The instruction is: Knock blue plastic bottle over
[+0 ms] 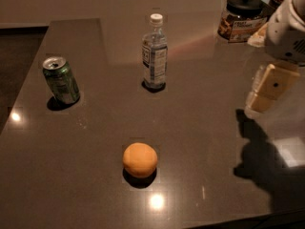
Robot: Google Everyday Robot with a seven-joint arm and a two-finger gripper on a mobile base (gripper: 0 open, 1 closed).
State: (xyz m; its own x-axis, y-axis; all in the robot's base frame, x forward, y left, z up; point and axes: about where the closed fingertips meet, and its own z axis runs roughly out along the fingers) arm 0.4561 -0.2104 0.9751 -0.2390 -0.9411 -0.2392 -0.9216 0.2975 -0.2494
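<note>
The blue plastic bottle stands upright on the dark table, at the back centre. It is clear and bluish, with a white cap and a printed label. My gripper hangs over the table's right side, well to the right of the bottle and a little nearer the camera. It is not touching anything. The white arm rises above it at the right edge.
A green soda can stands tilted at the left. An orange lies at the front centre. A dark-lidded glass jar stands at the back right. The table's left edge runs past the can.
</note>
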